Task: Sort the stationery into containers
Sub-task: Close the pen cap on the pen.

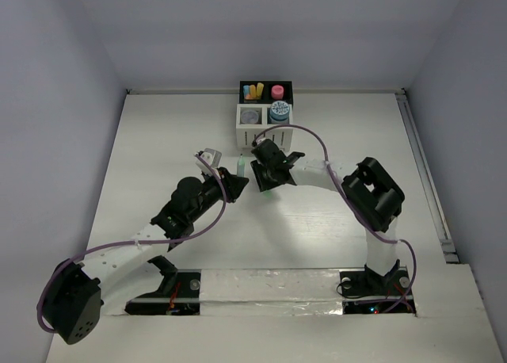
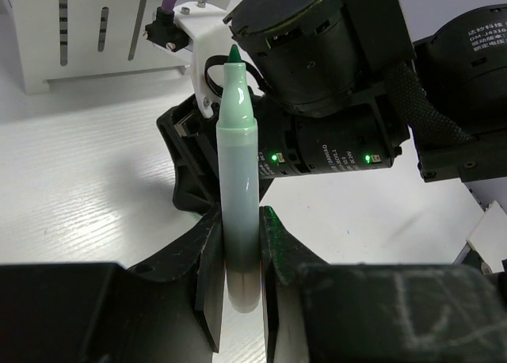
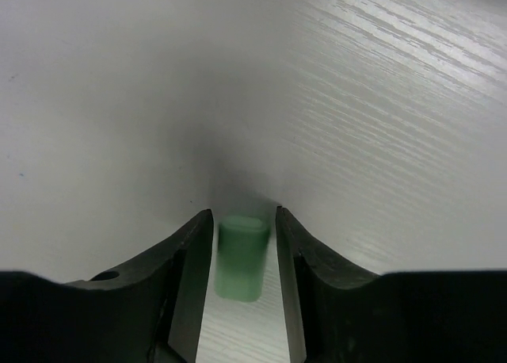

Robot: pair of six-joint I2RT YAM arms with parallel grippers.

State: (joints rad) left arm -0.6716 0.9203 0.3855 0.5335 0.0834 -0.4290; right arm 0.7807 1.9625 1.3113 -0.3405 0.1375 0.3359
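Note:
A pale green marker (image 2: 238,165) with a dark green tip stands upright in my left gripper (image 2: 238,252), which is shut on its lower barrel. From above, this marker (image 1: 240,167) sits at mid-table, with the left gripper (image 1: 236,181) just left of the right arm's wrist. A short green stub (image 3: 240,256) lies between the fingers of my right gripper (image 3: 243,212), with a thin gap showing on each side, so the jaws are narrow but open. The right gripper (image 1: 268,187) points down at the table. The containers (image 1: 265,101) stand at the back centre.
The organiser's black bins hold yellow, orange and blue stubs (image 1: 253,90) and a pink one (image 1: 277,91). Its white slatted bins (image 2: 87,30) hold blue-white rolls (image 1: 278,111). The right arm's wrist (image 2: 325,78) is close behind the marker tip. Purple cables loop off both arms.

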